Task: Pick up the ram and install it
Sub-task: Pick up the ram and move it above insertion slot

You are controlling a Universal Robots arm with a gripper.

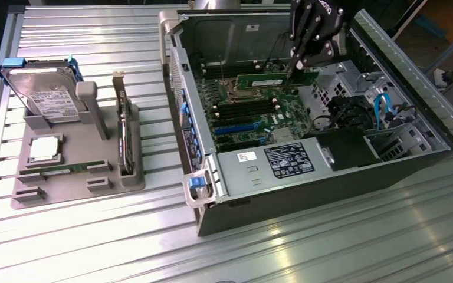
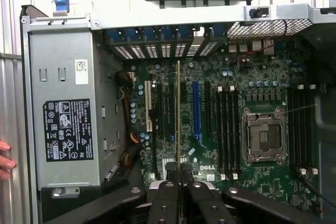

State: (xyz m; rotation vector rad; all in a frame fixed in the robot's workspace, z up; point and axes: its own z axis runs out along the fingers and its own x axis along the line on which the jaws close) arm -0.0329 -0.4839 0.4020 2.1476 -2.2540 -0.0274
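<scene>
green ram (image 1: 268,80) sits clamped in our gripper (image 1: 298,70), hanging just above the motherboard (image 1: 242,115) inside the open computer case (image 1: 210,32). we see it edge-on between the fingers (image 2: 170,172). a twin stick (image 1: 68,168) lies on the grey tray (image 1: 77,196).

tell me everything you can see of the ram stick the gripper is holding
The ram is a long, thin green circuit-board stick. The gripper is shut partway along the stick, holding it level and on edge over the motherboard inside the open computer case. From the wrist view it looks edge-on, a thin line. Nothing else visibly touches it.
</scene>
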